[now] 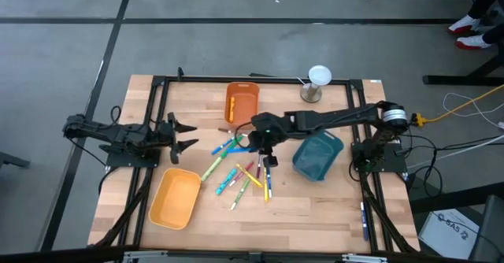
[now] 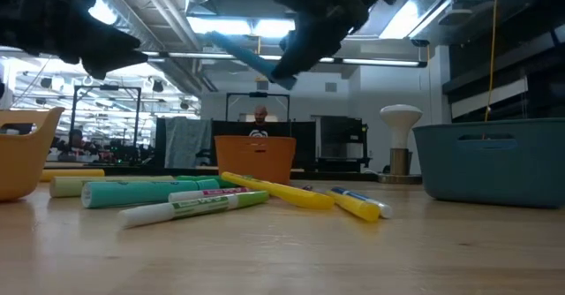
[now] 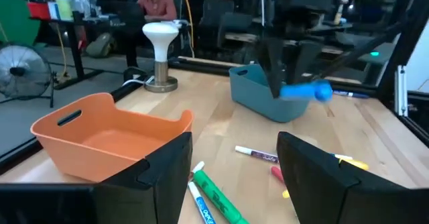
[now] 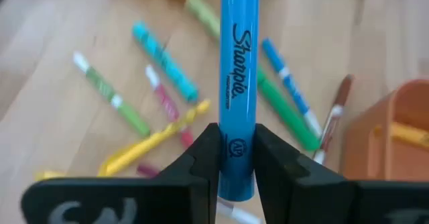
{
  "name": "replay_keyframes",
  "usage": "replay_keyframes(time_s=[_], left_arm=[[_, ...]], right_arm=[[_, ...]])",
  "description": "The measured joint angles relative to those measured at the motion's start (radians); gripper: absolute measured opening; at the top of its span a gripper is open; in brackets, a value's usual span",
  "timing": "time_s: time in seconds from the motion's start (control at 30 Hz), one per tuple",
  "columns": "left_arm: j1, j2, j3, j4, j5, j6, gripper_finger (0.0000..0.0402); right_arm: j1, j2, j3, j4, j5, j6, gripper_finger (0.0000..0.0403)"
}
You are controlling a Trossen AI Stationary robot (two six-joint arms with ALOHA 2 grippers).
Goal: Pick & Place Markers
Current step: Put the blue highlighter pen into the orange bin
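Observation:
Several markers (image 1: 240,176) in green, blue, yellow and pink lie flat and scattered on the middle of the wooden table (image 1: 315,216); they also show in the low view (image 2: 203,198). My right gripper (image 1: 250,139) hangs above them, shut on a blue marker (image 4: 238,63) that is also visible from table height (image 2: 252,58). My left gripper (image 1: 189,135) stands open at the table's left, level and pointing toward the right, with nothing between its fingers (image 3: 161,170). My right gripper pinches the blue marker between its two fingers near one end (image 4: 238,158), a short stub showing past them. The fingers slant down from the table's right and lie across the marker. It is lifted clear of the table and sticks out tilted to one side (image 3: 305,92).
An orange bin (image 1: 242,101) stands at the far middle, a blue bin (image 1: 317,154) at the right and a yellow-orange bin (image 1: 175,198) near the front left. A white lamp-like stand (image 1: 319,82) is at the far edge. A person sits in the room beyond (image 3: 157,3).

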Motion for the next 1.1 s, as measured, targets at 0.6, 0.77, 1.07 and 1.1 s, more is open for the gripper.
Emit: replay_keyframes(time_s=[0.6,0.77,1.07,1.1], left_arm=[[0.020,-0.067,-0.051,0.003,0.414,0.118,0.0214],[0.061,-0.067,-0.051,-0.001,0.471,0.135,0.0214],[0.165,-0.067,-0.051,-0.003,0.467,0.140,0.0214],[0.178,-0.067,-0.051,-0.003,0.467,0.140,0.0214]], right_arm=[[0.000,-0.046,-0.142,0.518,0.259,0.259,0.0068],[0.000,-0.046,-0.142,0.527,0.313,0.305,0.0070],[-0.011,-0.045,-0.142,0.552,0.342,0.362,0.0069],[-0.016,-0.045,-0.142,0.557,0.342,0.375,0.0069]])
